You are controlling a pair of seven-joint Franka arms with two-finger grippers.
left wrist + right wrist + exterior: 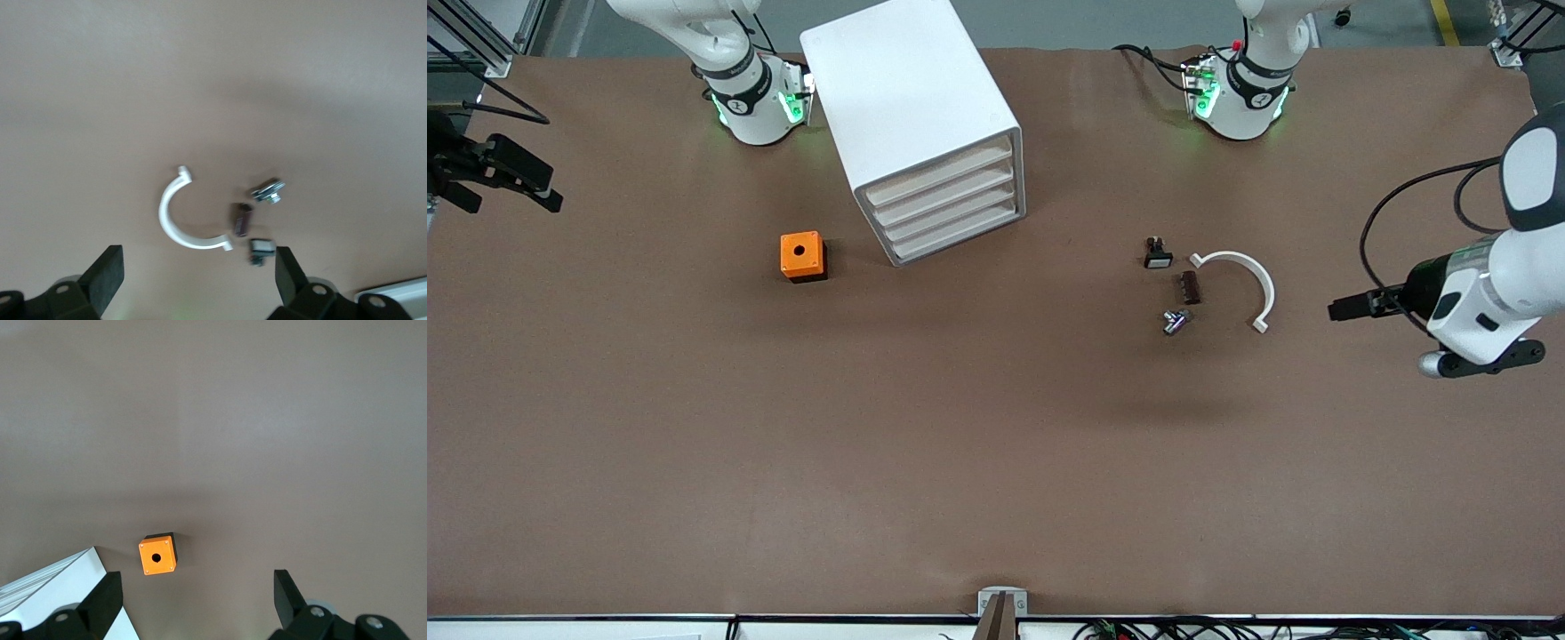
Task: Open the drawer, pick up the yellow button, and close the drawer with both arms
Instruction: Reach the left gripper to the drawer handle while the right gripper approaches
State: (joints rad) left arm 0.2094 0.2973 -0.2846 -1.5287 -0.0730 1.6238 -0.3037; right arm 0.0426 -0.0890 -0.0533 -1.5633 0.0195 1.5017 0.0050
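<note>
Both arms have glossy white shells with black joint bands and green lights at their bases. Black cables run along the left arm. The left hand (195, 280) and right hand (197, 600) have matte black fingers fixed with visible screws.

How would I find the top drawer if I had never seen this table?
Look for the big white cabinet near the right arm's base; the orange cube sits beside it. Its front shows four stacked flat white drawers, all shut. The drawer you want is the highest of the four, right under the cabinet's top.
</note>
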